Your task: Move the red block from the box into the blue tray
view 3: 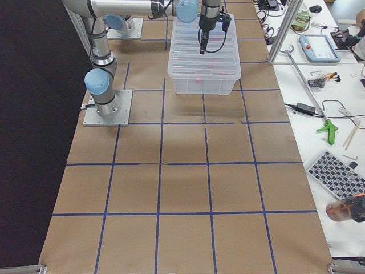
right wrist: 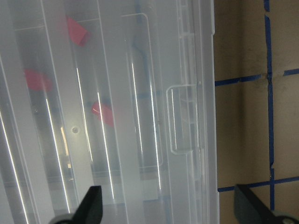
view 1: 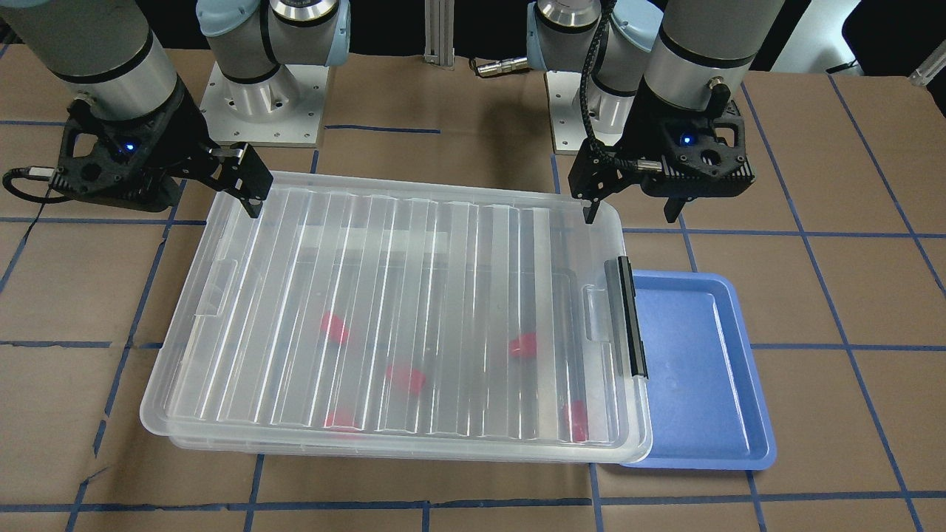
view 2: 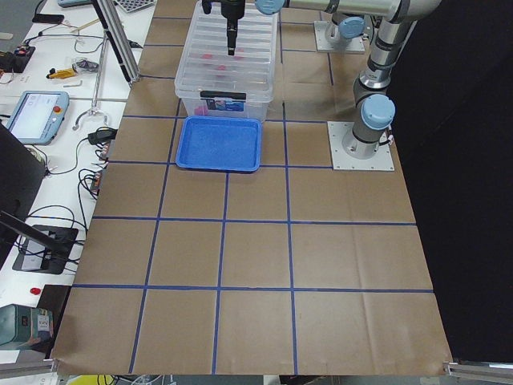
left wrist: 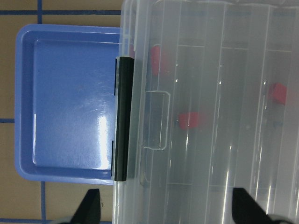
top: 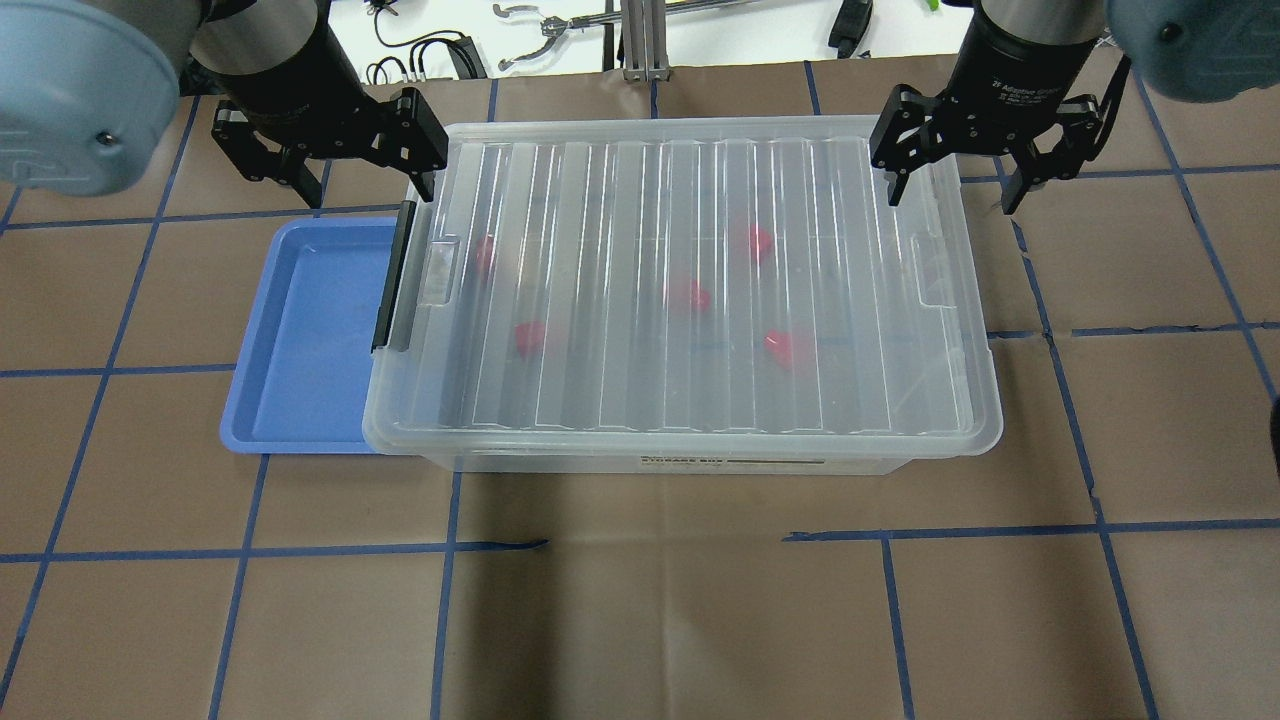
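Observation:
The box (top: 640, 400) is a clear bin with its ribbed lid on and a black latch bar (top: 393, 280) at its left end. Several red blocks lie inside under the lid, one of them near the middle (top: 688, 295) and one by the latch end (left wrist: 189, 120). The blue tray (top: 310, 330) sits empty against the latch end. My left gripper (top: 365, 185) is open and empty above the middle of the box's left end. My right gripper (top: 952, 190) is open and empty above the middle of the right end. Each straddles the box's rim.
The table is brown paper with blue tape lines (top: 650, 540). The two arm bases (view 1: 262, 96) stand on the box's near side. A bench with tools, cables and a tablet (view 3: 319, 48) runs along the table's far side.

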`<state>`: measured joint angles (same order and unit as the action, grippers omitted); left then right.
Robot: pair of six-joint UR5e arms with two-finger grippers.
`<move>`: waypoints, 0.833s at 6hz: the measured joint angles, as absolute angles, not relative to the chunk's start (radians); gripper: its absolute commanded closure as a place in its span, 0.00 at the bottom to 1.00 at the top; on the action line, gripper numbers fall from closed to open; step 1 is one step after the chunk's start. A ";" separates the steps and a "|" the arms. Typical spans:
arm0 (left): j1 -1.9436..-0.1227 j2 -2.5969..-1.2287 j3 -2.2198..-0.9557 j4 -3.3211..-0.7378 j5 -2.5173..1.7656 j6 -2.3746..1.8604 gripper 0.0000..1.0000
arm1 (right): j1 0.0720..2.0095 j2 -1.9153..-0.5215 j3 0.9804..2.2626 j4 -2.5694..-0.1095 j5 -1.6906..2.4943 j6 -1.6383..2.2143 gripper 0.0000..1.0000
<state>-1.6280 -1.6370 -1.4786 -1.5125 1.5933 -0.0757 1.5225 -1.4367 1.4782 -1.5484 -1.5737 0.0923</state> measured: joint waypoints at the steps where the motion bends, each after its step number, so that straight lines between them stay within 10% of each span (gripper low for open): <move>1: -1.629 -1.643 -1.474 -1.512 1.595 -0.076 0.02 | 1.478 -1.425 1.520 -1.604 -1.585 0.052 0.00; 5: -1.627 -1.644 -1.468 -1.511 1.595 -0.076 0.02 | 1.394 -1.437 1.767 -1.895 -1.582 -0.016 0.00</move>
<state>-1.6267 -1.6441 -1.4679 -1.5114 1.5949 -0.0763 1.3935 -1.4370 1.7670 -1.8951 -1.5823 -0.0162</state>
